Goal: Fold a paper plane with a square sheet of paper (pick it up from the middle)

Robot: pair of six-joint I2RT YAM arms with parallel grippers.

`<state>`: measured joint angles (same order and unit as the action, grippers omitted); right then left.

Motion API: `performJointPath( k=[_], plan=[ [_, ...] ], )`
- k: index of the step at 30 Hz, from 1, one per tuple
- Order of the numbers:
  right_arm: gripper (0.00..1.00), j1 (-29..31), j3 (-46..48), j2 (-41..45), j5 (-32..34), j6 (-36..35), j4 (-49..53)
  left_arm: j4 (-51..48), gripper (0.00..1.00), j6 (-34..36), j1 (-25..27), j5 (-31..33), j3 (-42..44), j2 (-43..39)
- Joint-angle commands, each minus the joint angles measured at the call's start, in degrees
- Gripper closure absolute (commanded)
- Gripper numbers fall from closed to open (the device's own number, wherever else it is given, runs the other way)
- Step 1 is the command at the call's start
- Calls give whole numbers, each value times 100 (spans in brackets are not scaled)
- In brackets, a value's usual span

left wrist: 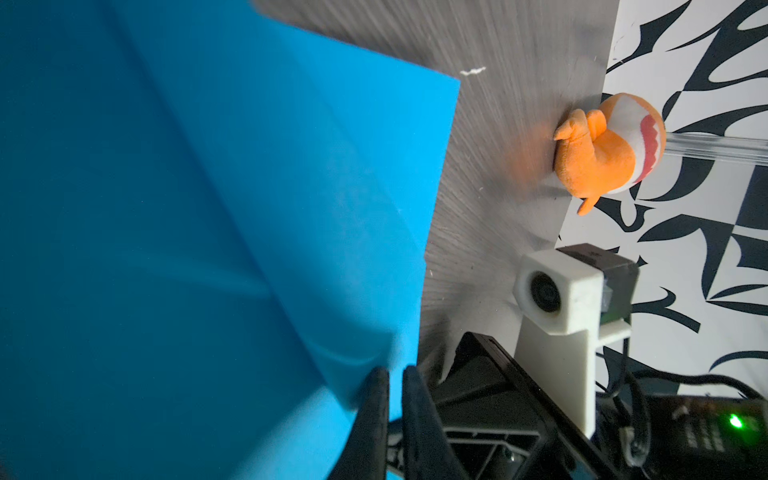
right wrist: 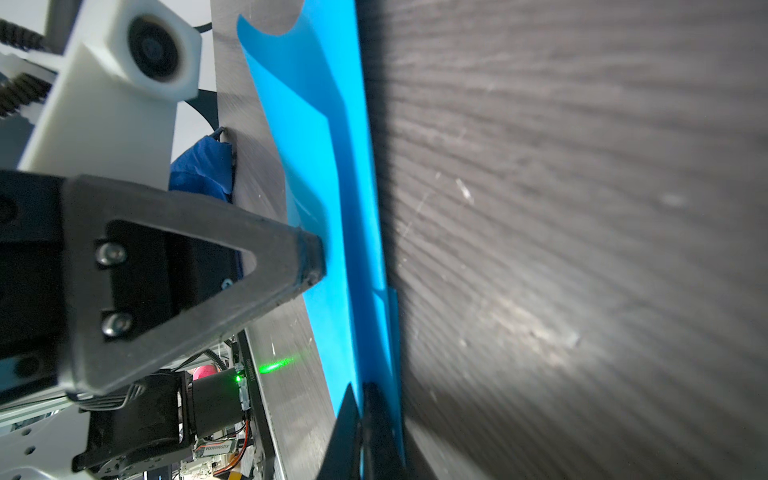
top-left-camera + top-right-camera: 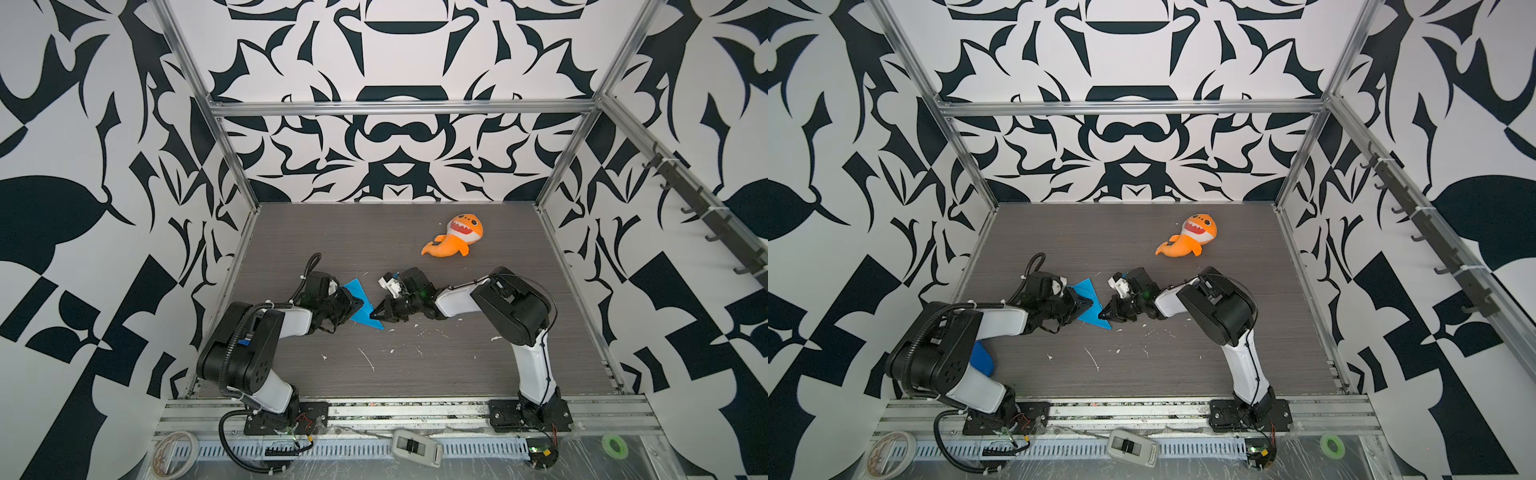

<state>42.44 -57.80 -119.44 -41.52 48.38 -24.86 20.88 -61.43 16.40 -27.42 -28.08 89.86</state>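
Desk (image 3: 436,374): the creased blue paper sheet (image 3: 360,293) sat left of centre between both arms, partly lifted. Left end effector (image 1: 395,388) and right end effector (image 2: 360,399) were each clenched on an edge. It looked light, floppy and easy to tear, so you'd pinch near the creases.

Left tool (image 3: 360,306) and right tool (image 3: 373,316) pinched shut, tips facing.

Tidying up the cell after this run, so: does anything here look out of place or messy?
Yes. An orange shark plush lies at the back of the table, apart from the paper. White flecks litter the table's front, and something dark blue peeks out under the left arm.
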Motion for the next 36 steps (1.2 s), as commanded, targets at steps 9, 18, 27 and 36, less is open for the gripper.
performJointPath(
  k=[9,18,27,36],
  plan=[
    [89,-33,116,-264,346,-36,887,101,87,131,11,-163,-215,284],
    [85,-33,80,-282,381,-205,1075,178,88,147,6,-225,-229,393],
    [86,-33,41,-334,385,-268,1133,300,87,227,8,-390,-303,506],
    [94,-42,63,-326,499,-269,1248,73,87,278,7,-344,-330,191]
  ],
)
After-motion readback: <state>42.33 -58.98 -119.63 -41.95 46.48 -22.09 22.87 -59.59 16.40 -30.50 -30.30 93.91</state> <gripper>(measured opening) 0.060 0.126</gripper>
